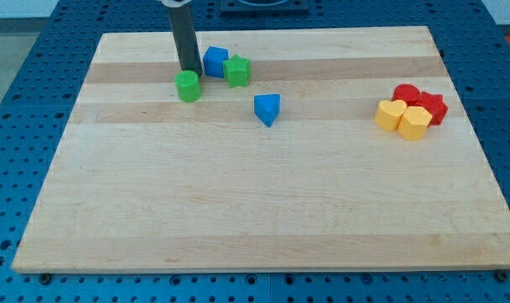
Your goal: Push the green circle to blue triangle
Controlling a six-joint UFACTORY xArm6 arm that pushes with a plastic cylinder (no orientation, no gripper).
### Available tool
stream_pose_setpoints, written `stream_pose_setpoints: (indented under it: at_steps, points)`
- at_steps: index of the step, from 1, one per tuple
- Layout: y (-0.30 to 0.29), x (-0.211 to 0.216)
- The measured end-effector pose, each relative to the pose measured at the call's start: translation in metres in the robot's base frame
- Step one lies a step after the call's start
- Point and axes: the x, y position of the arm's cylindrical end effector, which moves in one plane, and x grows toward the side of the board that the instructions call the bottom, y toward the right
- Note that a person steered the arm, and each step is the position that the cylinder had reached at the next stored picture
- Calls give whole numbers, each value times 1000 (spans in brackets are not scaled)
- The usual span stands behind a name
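The green circle (188, 86) lies on the wooden board (255, 210) at the upper left. My tip (188, 71) stands just above it in the view, touching or nearly touching its top edge. The blue triangle (268, 109) lies to the right of the green circle and slightly lower, about a hand's width away. The rod rises straight up out of the view's top.
A blue cube (215, 61) and a green star (236, 71) sit side by side just right of my tip. At the right edge, two red blocks (419, 99) and two yellow blocks (402, 118) are clustered together.
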Motion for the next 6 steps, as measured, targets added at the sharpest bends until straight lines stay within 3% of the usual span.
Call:
stream_pose_setpoints:
  at_steps: [2, 3, 4, 6]
  points:
    - [-16, 50]
    - [-72, 53]
    - [-81, 80]
    - [-7, 81]
